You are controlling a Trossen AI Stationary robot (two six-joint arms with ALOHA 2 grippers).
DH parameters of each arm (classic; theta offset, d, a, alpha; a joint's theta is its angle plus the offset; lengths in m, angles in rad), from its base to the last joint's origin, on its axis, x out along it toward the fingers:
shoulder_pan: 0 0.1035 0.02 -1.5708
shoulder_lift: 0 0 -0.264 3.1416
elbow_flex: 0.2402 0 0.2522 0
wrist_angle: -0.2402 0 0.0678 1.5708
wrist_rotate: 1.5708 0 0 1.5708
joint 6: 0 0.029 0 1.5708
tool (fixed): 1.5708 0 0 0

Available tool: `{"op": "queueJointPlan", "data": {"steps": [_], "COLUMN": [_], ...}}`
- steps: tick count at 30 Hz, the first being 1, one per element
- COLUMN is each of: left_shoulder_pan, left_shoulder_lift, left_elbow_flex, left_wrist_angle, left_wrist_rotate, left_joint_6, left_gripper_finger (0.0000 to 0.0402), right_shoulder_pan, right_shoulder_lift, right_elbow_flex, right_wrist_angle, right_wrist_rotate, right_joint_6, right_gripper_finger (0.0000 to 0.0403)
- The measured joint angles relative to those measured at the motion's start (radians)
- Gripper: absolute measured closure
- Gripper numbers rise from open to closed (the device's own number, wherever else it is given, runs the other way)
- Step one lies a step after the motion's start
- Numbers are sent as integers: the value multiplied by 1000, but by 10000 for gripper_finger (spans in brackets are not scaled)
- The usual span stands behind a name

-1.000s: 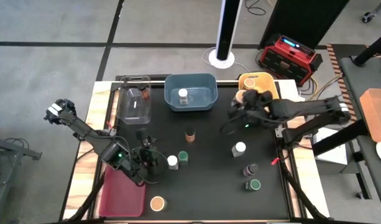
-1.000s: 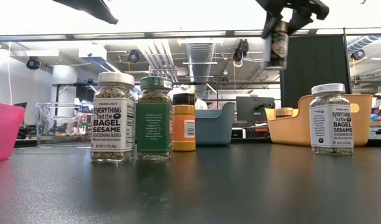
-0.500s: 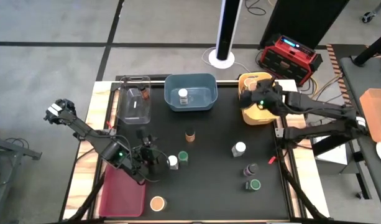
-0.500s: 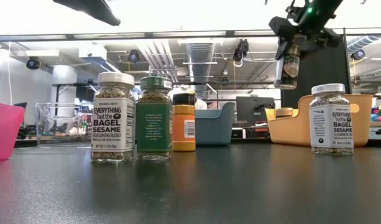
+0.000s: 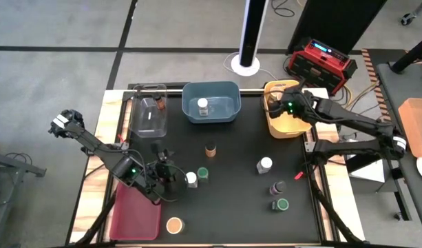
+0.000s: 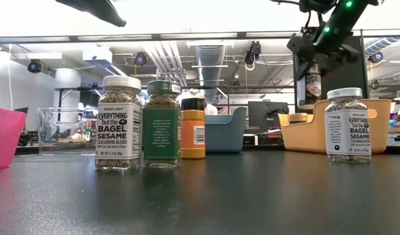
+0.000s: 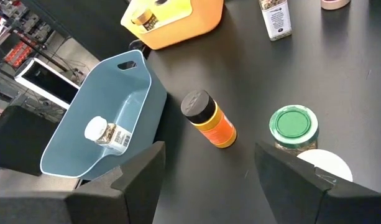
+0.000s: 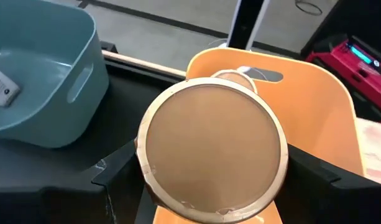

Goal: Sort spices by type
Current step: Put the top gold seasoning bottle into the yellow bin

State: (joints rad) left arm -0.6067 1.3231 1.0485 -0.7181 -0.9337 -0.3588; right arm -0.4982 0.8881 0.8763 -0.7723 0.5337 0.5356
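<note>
The right claw (image 8: pixel 209 186), clamped on a tan-lidded jar (image 8: pixel 212 152) above the yellow bin (image 5: pixel 288 126) at the far right, risked tipping the jar already inside if released too high.

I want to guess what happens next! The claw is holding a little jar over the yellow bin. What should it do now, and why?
Probably lower a little and let go. The right claw grips a tan-lidded jar right above the yellow bin, where another tan-lidded jar already lies, so it looks like the matching home.
</note>
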Motion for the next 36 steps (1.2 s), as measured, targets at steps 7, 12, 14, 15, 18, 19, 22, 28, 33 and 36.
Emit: {"op": "queueJointPlan", "data": {"steps": [7, 12, 14, 15, 18, 19, 22, 28, 33, 36], "left_shoulder_pan": [1, 2, 2, 2, 2, 2, 2, 2, 2, 2], "left_shoulder_lift": [0, 0, 0, 0, 0, 0, 0, 0, 0, 0], "left_elbow_flex": [0, 0, 0, 0, 0, 0, 0, 0, 0, 0], "left_wrist_angle": [2, 25, 33, 35, 36, 36, 37, 37, 37, 37], "left_wrist_rotate": [0, 0, 0, 0, 0, 0, 0, 0, 0, 0], "left_joint_6": [-17, -17, -17, -20, -35, -41, -53, -55, -55, -55], "left_gripper_finger": [171, 171, 171, 171, 171, 171, 171, 171, 171, 171], "right_shoulder_pan": [-23, -60, -74, -81, -105, -111, -118, -125, -134, -134], "right_shoulder_lift": [-103, -96, -76, -65, -37, -32, -30, -37, -37, -38], "right_elbow_flex": [-83, -105, -110, -112, -119, -121, -132, -212, -271, -303], "right_wrist_angle": [52, 46, 47, 46, 48, 48, 63, 176, 261, 308], "right_wrist_rotate": [-13, -13, -13, -10, -10, -10, -9, -9, -10, -17], "right_joint_6": [-29, -13, -7, -2, -13, -20, -24, -37, -39, -39], "right_gripper_finger": [132, 132, 132, 132, 132, 132, 132, 132, 132, 132]}}
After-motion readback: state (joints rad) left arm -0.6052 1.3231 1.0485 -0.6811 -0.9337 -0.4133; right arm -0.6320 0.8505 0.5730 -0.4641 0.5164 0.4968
